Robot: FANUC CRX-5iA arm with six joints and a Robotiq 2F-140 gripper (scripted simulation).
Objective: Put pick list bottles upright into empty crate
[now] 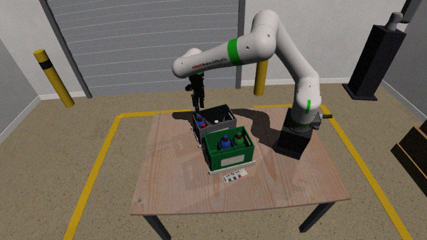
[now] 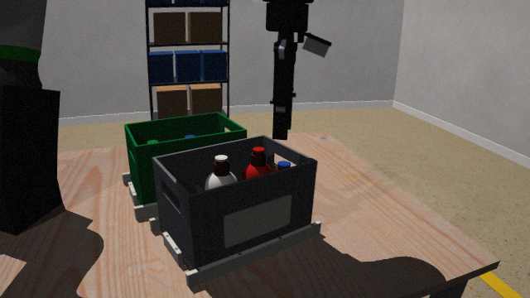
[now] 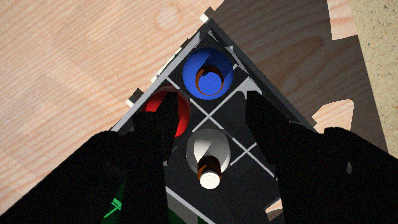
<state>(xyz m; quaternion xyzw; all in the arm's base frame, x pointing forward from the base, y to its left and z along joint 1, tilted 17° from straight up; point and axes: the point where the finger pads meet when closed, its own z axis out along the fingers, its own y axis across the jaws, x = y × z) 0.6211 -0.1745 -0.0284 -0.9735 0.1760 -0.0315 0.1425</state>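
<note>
While we are holding the fingers (image 1: 201,104) (image 2: 281,132) partly open on nothing, we are hovering above the grey crate (image 1: 217,129) (image 2: 207,232) (image 3: 265,80) toward the table's (image 1: 173,193) (image 2: 373,215) (image 3: 65,50) far edge. A blue-label bottle (image 1: 201,123) (image 2: 283,165) (image 3: 210,84), a red one (image 1: 203,125) (image 2: 257,170) (image 3: 184,119) and a white one (image 1: 216,122) (image 2: 219,180) (image 3: 204,144) are standing there. Nearer the front edge, one blue-capped bottle (image 1: 225,143) (image 2: 190,136) and one green-capped bottle (image 1: 238,140) (image 2: 152,142) are standing in the green crate (image 1: 213,161) (image 2: 141,178) (image 3: 116,204). Going by the pick list (image 1: 243,173), we are still needing red and probably another blue.
</note>
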